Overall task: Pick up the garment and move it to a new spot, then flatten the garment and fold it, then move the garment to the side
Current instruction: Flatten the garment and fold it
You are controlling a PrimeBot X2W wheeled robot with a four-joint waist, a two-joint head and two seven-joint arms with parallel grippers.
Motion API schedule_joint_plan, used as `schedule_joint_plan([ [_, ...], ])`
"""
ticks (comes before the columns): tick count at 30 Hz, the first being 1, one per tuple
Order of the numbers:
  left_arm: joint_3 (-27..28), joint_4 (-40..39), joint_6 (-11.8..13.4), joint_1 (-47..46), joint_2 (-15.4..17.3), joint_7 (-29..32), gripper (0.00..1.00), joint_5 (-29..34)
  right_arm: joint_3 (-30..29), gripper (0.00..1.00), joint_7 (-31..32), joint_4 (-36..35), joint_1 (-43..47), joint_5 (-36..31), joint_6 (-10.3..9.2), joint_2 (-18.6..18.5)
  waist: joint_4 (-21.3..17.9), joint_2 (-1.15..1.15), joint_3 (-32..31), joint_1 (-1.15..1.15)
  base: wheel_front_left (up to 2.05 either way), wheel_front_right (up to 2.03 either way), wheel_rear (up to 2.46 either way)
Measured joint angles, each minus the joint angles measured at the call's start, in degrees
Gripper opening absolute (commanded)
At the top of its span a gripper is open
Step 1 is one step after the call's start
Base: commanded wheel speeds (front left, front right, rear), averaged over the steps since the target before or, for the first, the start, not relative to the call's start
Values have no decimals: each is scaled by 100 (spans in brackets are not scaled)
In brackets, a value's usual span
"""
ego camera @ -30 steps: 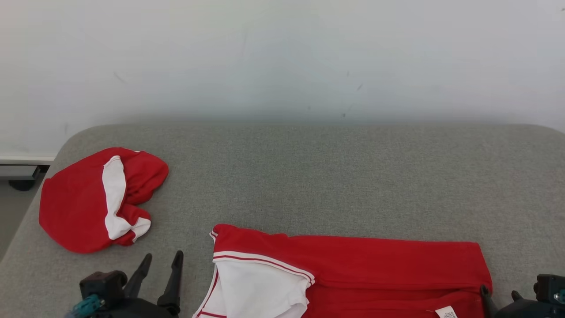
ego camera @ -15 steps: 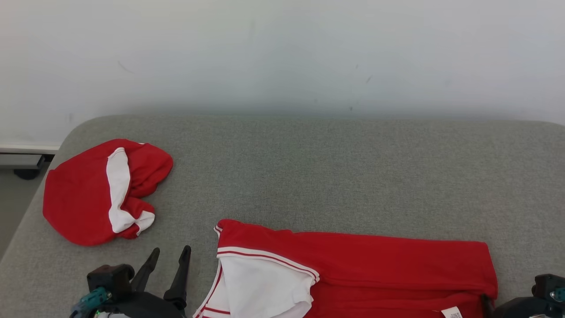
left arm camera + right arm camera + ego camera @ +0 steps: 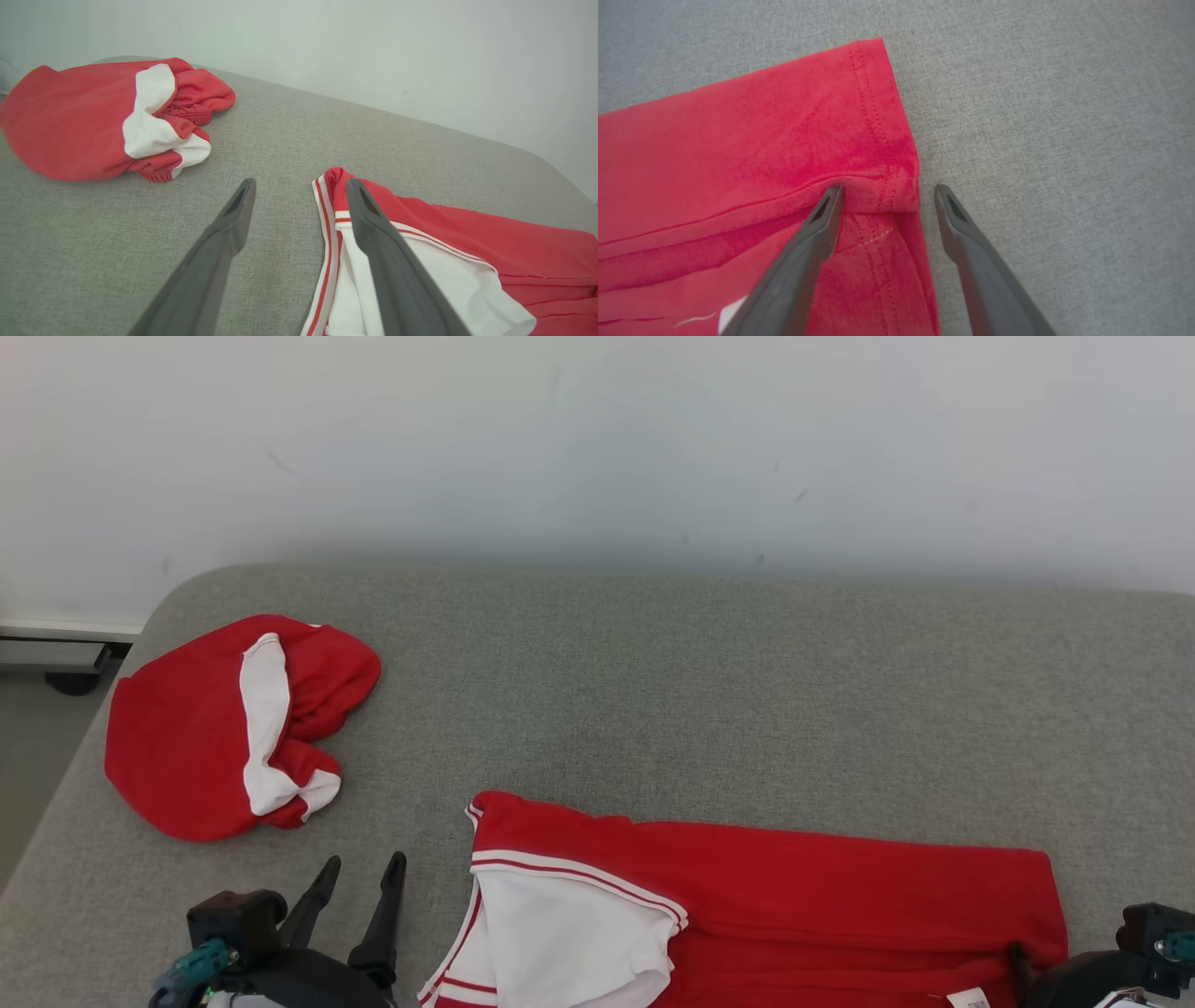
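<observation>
While garment [image 3: 794, 896] lies folded, L pincer [image 3: 367, 861] released, R pincer [image 3: 888, 188] released astride hem [image 3: 871, 116].

Head: looked forward and down over the grey cushion [image 3: 747, 691] to the white wall [image 3: 597, 429]. Left wrist: sat low and near, faced that wall, shared crumpled garment [image 3: 177, 747] and flat garment [image 3: 840, 896] with head. Right wrist: pointed steeply down, very near, at flat garment's corner.

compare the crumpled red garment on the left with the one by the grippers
The crumpled garment is bunched into a rounded heap; the near garment lies spread flat. The near garment shows striped trim; the crumpled garment shows plain white panels. The crumpled garment sits far left; the near garment lies centre to right. Both are red and white.
</observation>
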Motion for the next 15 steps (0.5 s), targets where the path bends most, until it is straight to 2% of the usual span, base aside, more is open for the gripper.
schedule_joint_plan([
  [15, -2, 9, -5, -1, -4, -1, 100, 0, 101, 100, -32, 364, -222, 0, -1, 62, 16, 0, 77, 0, 0, 0, 0],
])
